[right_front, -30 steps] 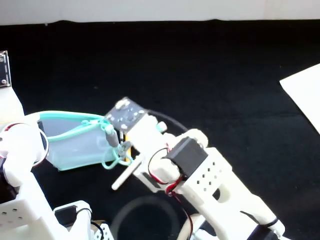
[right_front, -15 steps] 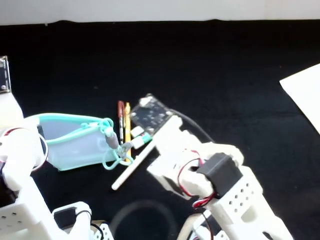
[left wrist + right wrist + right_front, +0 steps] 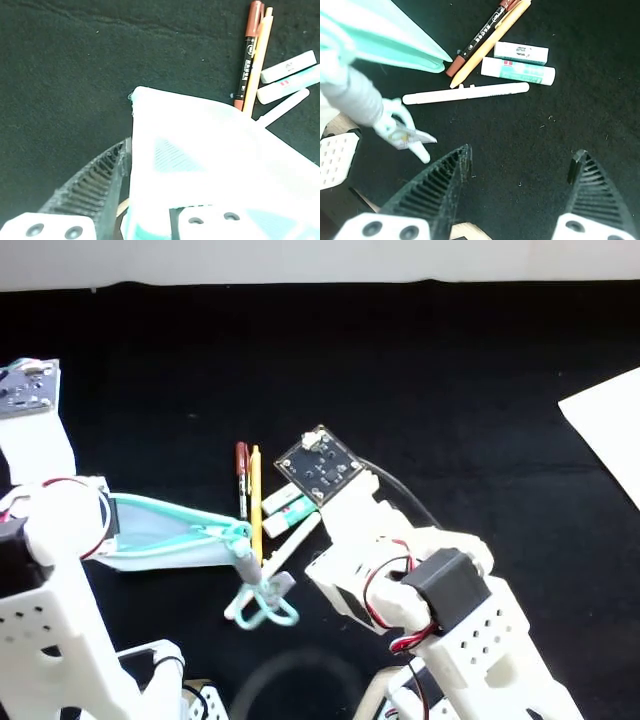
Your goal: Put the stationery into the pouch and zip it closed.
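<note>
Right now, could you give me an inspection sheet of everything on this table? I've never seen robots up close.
Surface: black cloth, flat.
Job's things: mint pouch held up by one end, zip pull dangling; brown marker, yellow pen, white pen, eraser and glue stick lie loose outside it.
Clutter: white sheet at the table's edge.
Grippers: left gripper shut on the pouch; right gripper open above the cloth, near the white pen.
Cables: red wires and black cable on the right arm.
Surroundings: pale wall strip behind the table.

Pouch [image 3: 380, 35] overhangs the marker [image 3: 480, 35]; open table [image 3: 480, 390] beyond the eraser [image 3: 521, 52]
</note>
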